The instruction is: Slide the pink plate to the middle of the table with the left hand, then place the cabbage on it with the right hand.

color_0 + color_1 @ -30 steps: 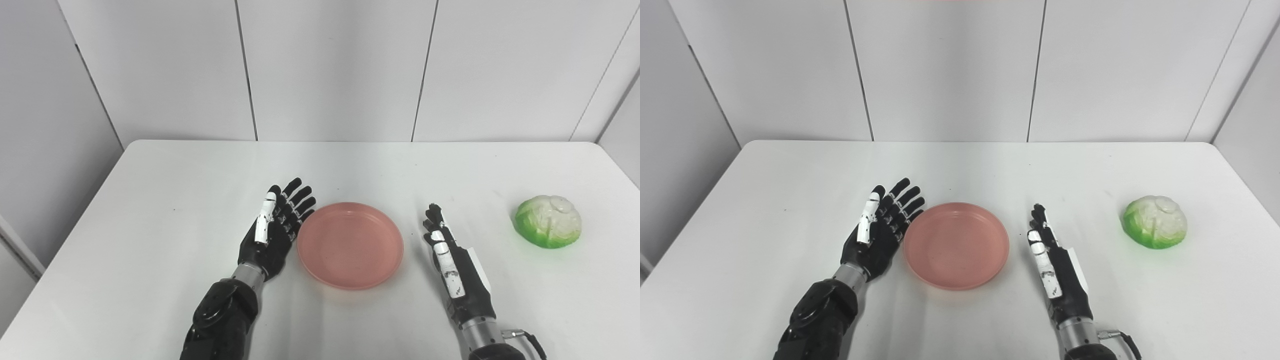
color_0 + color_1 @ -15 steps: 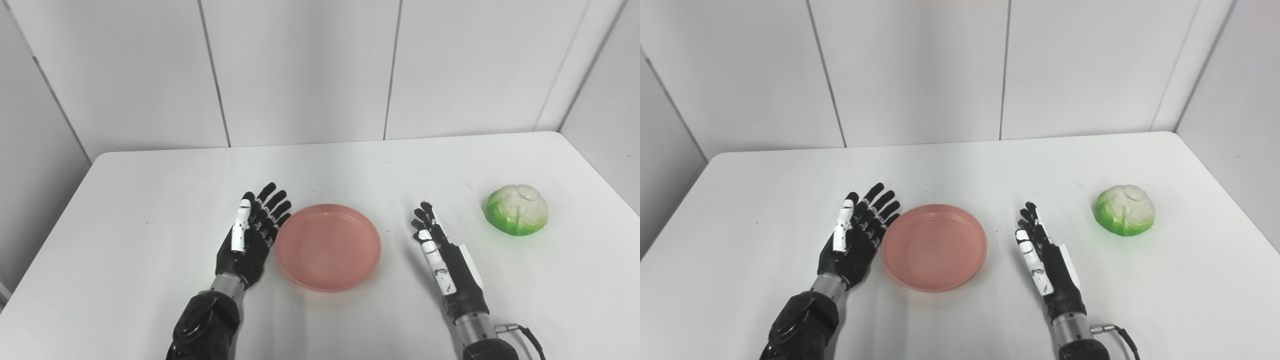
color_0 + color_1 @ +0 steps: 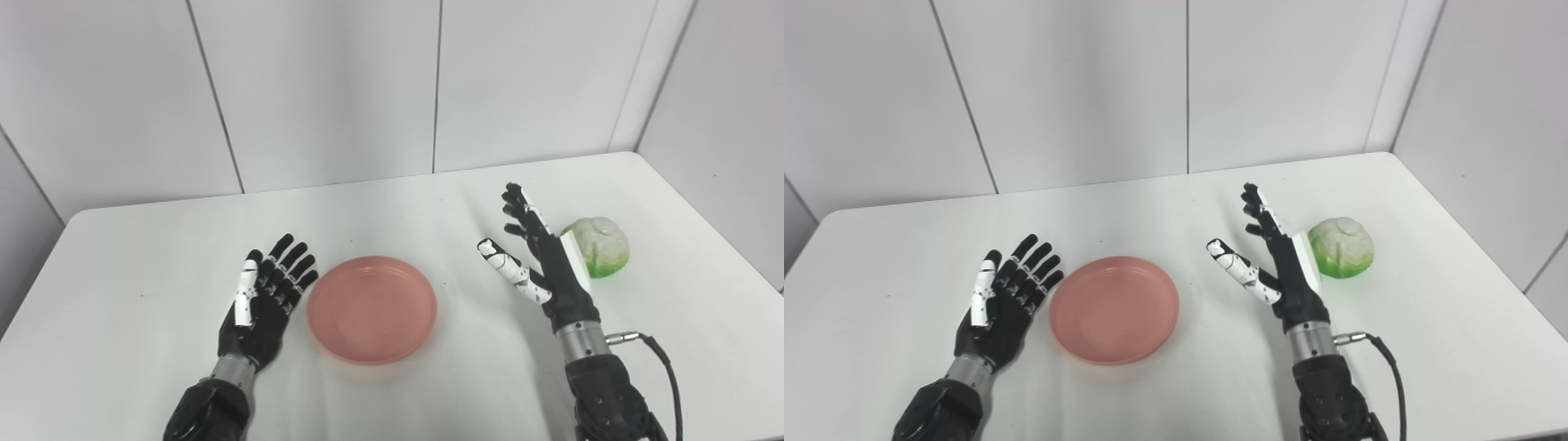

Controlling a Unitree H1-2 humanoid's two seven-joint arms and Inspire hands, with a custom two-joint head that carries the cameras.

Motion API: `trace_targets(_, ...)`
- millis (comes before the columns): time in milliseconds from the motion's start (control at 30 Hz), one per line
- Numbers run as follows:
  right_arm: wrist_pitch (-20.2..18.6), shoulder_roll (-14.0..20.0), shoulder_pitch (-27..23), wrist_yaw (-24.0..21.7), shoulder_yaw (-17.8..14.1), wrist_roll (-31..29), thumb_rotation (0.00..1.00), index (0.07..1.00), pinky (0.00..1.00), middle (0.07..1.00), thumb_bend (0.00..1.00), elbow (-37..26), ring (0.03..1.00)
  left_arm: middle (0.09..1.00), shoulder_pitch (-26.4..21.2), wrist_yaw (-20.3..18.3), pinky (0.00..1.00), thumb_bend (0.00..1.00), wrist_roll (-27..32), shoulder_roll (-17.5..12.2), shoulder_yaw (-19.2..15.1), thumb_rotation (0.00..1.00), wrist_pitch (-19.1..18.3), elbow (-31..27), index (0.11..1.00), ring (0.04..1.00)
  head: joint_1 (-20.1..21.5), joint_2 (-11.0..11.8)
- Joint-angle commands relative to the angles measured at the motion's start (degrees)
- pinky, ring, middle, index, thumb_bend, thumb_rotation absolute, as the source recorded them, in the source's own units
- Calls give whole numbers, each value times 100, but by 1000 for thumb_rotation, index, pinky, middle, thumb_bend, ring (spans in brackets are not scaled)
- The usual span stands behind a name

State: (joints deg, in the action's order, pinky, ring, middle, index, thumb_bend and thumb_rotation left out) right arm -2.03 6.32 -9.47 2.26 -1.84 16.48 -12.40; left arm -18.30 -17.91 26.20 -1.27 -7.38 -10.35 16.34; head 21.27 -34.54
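Observation:
The pink plate point(image 3: 372, 308) lies empty on the white table point(image 3: 153, 245), near its middle. My left hand point(image 3: 262, 303) is open, palm up, resting just left of the plate's rim with a small gap between them. The green and white cabbage point(image 3: 597, 246) sits at the right side of the table. My right hand point(image 3: 539, 263) is open with its thumb spread. It is raised above the table, just left of the cabbage, and covers the cabbage's left edge. In the right eye view the hand point(image 3: 1274, 257) stands beside the cabbage point(image 3: 1342, 247).
White wall panels stand behind the table. The table's right edge point(image 3: 729, 245) runs close to the cabbage. A black cable point(image 3: 667, 373) hangs from my right wrist.
The camera has swung to the right. My right hand has lifted, moved forward and right up to the cabbage, and spread its thumb. The left hand has drawn a little to the left, and the plate keeps its place.

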Motion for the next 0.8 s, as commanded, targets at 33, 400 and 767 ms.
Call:
trace_targets(33, -85, 145, -261, 121, -100, 257, 638, 934, 847, 919, 903, -299, 891, 878, 69, 14, 863, 428, -53, -126, -23, 1000, -81, 222, 863, 877, 69, 6)
trace_targets(400, -334, 727, -455, 127, -462, 751, 552, 950, 887, 920, 1000, -509, 891, 843, -148, -417, 826, 448, 124, -426, -172, 915, 153, 876, 832, 842, 518, 34)
trace_targets(767, -660, 1384, -424, 210, -969, 1150, 534, 980, 884, 943, 1000, -374, 921, 817, -326, -652, 791, 458, 271, -614, -314, 905, 192, 1356, 804, 811, 781, 25)
